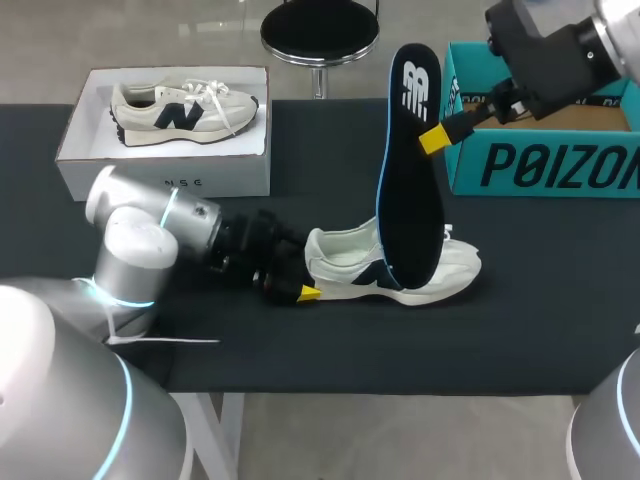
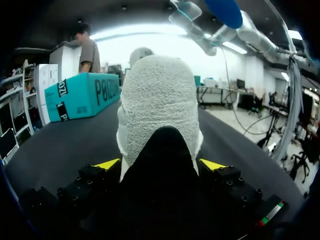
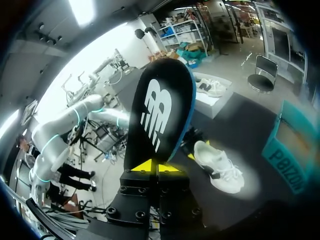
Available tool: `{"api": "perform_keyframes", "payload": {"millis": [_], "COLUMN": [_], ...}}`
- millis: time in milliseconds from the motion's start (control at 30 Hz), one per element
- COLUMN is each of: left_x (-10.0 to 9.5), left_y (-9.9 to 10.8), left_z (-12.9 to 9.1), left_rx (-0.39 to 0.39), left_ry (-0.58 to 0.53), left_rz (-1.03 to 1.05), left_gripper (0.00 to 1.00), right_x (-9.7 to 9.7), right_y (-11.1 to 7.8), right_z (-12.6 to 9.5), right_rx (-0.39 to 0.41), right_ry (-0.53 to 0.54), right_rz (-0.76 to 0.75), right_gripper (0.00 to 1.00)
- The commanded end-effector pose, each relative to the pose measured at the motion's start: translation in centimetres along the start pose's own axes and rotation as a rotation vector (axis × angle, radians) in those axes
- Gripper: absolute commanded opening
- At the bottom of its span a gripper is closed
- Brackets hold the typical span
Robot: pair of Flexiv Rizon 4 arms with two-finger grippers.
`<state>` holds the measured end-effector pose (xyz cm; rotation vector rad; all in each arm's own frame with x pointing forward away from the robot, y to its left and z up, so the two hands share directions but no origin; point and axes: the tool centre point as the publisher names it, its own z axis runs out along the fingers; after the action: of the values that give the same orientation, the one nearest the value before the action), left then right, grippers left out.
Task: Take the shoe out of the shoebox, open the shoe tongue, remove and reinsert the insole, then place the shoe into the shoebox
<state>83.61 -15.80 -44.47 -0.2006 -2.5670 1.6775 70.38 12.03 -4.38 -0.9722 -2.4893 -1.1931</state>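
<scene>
A white shoe (image 1: 400,270) with a dark logo lies on its sole on the black table, heel toward my left arm. My left gripper (image 1: 303,272) is at the heel, open, and the terry-lined heel (image 2: 160,100) sits between its two yellow fingertips (image 2: 107,164). A dark insole (image 1: 410,170) with a blue edge stands upright over the shoe, and my right gripper (image 1: 432,138) is shut on its side edge. Its lower end overlaps the shoe's opening; whether it is inside I cannot tell. In the right wrist view the insole (image 3: 160,110) rises from the shut gripper (image 3: 157,166), with the shoe (image 3: 220,167) below.
A white open shoebox (image 1: 165,170) at the back left holds a second matching shoe (image 1: 185,108). A teal box (image 1: 540,165) stands at the back right, under my right arm. Bare black tabletop (image 1: 520,330) lies in front of the shoe.
</scene>
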Motion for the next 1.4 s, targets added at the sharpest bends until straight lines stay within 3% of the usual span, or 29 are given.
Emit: {"api": "perform_keyframes", "payload": {"millis": [33, 367, 633, 933, 1167, 1400], "left_x": [0.1, -1.0, -0.8, -2.8, -3.3, -3.8], "left_y": [-0.1, -1.0, -1.5, -2.8, -4.5, -7.1], "left_z": [-0.4, -2.5, -2.7, -5.8, -6.6, -6.3], "left_rx": [-0.075, -0.249, -0.275, -0.552, -0.678, -0.754], "left_ry": [-0.016, -0.043, 0.031, 0.057, 0.098, 0.125], "left_rz": [0.002, 0.069, 0.095, 0.153, 0.155, 0.162], "left_gripper": [1.00, 1.00, 1.00, 1.00, 1.00, 1.00], "right_x": [0.0, 0.0, 0.0, 0.0, 0.0, 0.0], "right_y": [0.3, 0.3, 0.3, 0.3, 0.3, 0.3], "right_z": [0.2, 0.2, 0.2, 0.2, 0.2, 0.2], "right_rx": [0.006, 0.006, 0.006, 0.006, 0.006, 0.006], "right_ry": [-0.002, -0.002, -0.002, -0.002, -0.002, -0.002], "right_rz": [0.002, 0.002, 0.002, 0.002, 0.002, 0.002], "right_gripper": [0.00, 0.00, 0.00, 0.00, 0.00, 0.00]}}
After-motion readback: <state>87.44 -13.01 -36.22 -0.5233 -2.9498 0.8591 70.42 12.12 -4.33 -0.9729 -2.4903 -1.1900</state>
